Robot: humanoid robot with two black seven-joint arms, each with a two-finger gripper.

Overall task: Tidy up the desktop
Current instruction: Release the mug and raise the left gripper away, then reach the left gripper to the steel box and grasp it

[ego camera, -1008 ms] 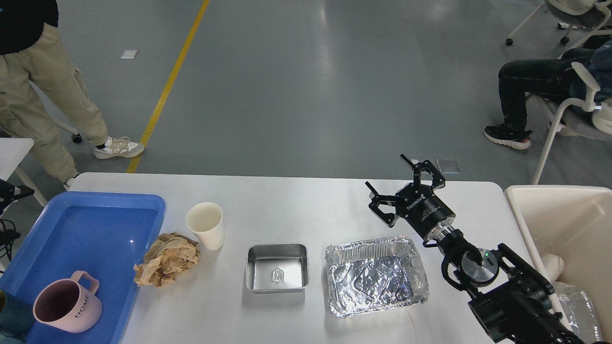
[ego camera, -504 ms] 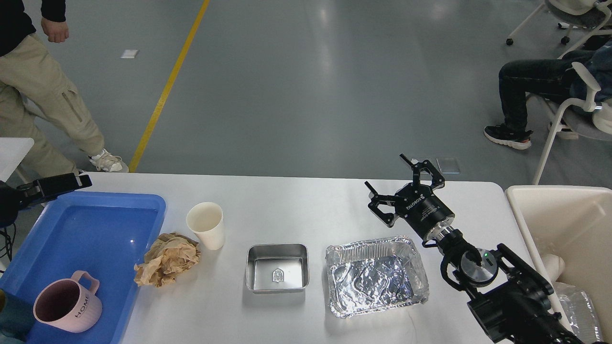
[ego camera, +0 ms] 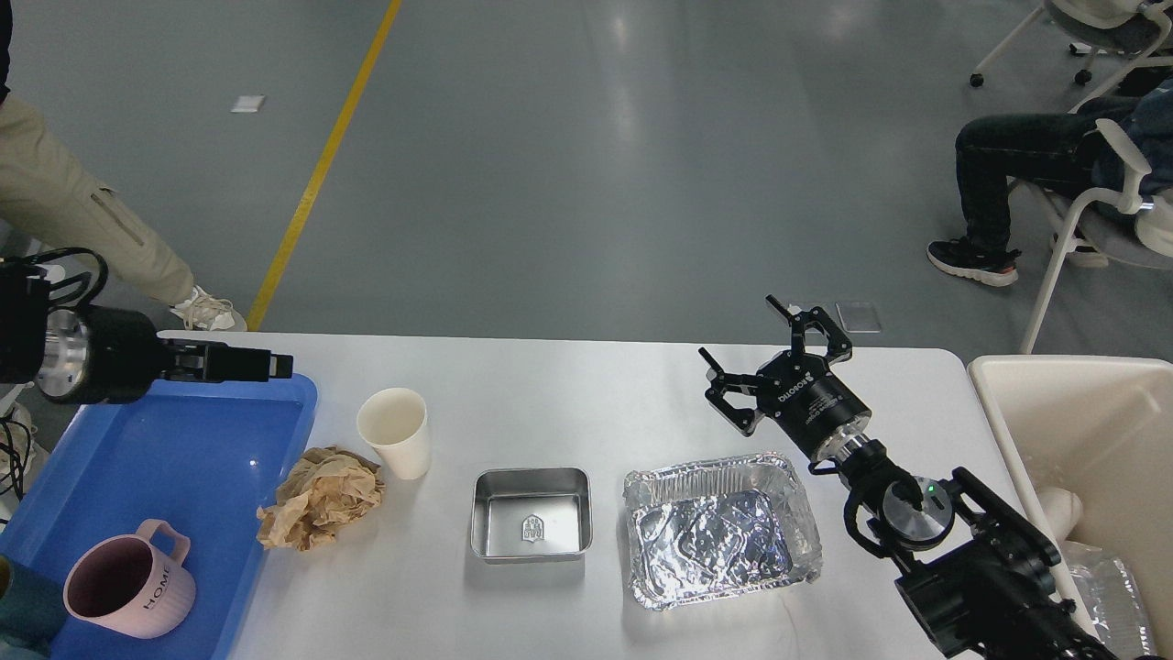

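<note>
The desktop (ego camera: 568, 394) spans the view below me, white and wide. At its left edge sits a blue tray (ego camera: 183, 431) holding a pink mug (ego camera: 128, 587) upright by its near corner. Just right of the tray lies crumpled brown paper (ego camera: 321, 497), with a white paper cup (ego camera: 395, 433) upright just beside it. Mid-table, a steel tin (ego camera: 531, 513) holds only a small emblem on its floor; near it to the right is a foil pan (ego camera: 721, 530), bare inside. A cream bin (ego camera: 1081, 440) stands off the right edge, contents unclear. My right gripper (ego camera: 774, 353) hangs behind the foil pan, fingers spread, grasping nothing. My left gripper (ego camera: 261, 364) points steeply down over the tray's far rim; seen side-on, I cannot tell its state.
</note>
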